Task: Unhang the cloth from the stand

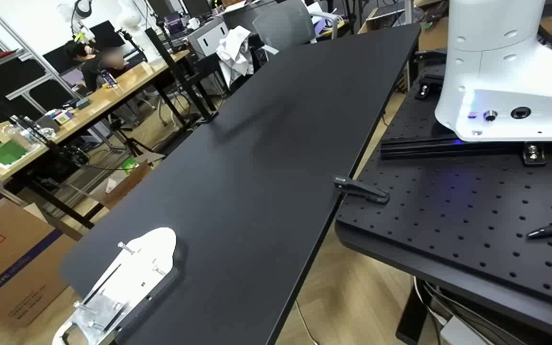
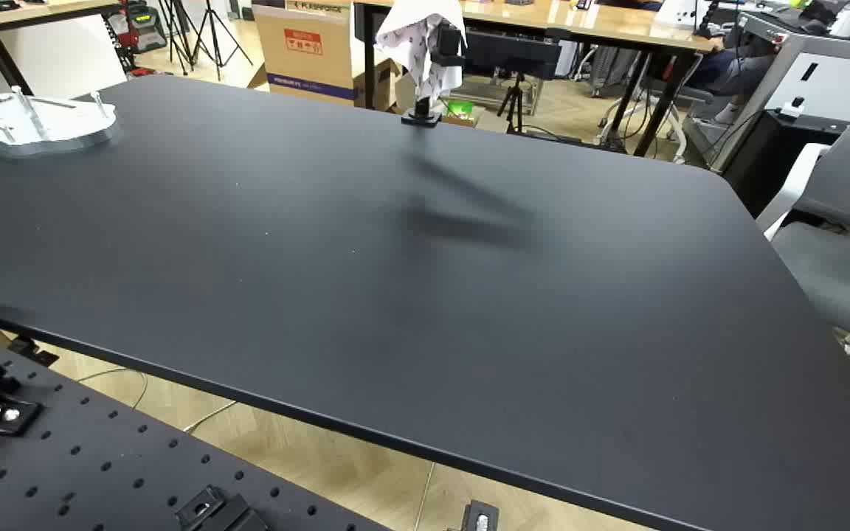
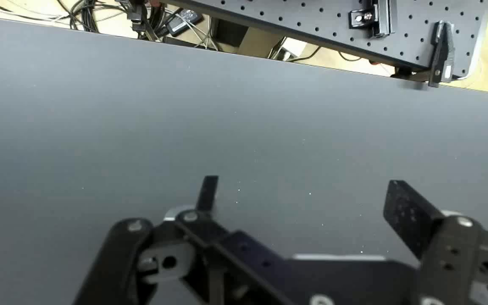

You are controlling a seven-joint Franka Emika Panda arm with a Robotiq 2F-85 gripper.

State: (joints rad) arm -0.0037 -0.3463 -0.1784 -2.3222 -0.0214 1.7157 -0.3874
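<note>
My empty gripper (image 3: 303, 186) spreads two fingers (image 3: 411, 216) wide; one cloth (image 2: 419, 33) hangs on one stand (image 2: 422, 116), upper middle in an exterior view.

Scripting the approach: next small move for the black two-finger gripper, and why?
I'd probably ease the open black two-finger gripper toward the white patterned fabric cloth. It hangs on the slim black stand at the edge of the flat black tabletop; the wrist view shows tabletop, not cloth, between the spread jaws.
</note>
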